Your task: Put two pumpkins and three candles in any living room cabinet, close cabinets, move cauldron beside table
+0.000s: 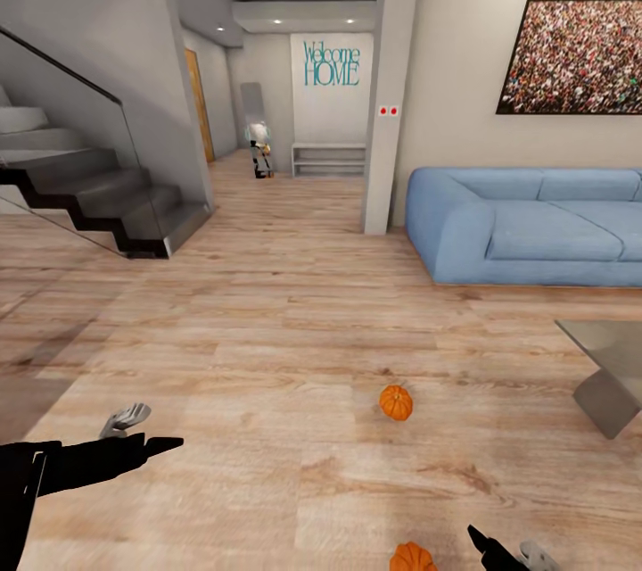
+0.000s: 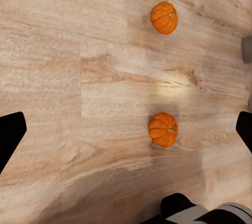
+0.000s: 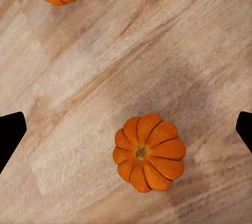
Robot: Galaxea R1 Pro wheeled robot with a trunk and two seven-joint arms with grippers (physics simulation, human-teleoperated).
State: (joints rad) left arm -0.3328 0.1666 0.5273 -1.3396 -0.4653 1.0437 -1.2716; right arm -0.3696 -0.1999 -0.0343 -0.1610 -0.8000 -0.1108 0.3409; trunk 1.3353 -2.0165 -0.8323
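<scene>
Floor (image 1: 267, 357): pale wood, two pumpkins (image 1: 396, 402) near the sofa (image 1: 526, 227).
Right hand (image 3: 126, 129): yours, spread open above the nearer pumpkin (image 3: 149, 152).
Left hand (image 2: 126, 129): open too.

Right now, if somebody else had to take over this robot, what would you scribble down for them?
Left gripper: open, empty, hanging over the wooden floor.
Right gripper: open, empty, above the nearer pumpkin.
Both pumpkins lie loose on the floor, apart; the farther pumpkin sits off the corner of the table.
Done: nothing stored yet.
Left: grab both pumpkins, find the candles, cabinet and cauldron, then finish the rest.
</scene>
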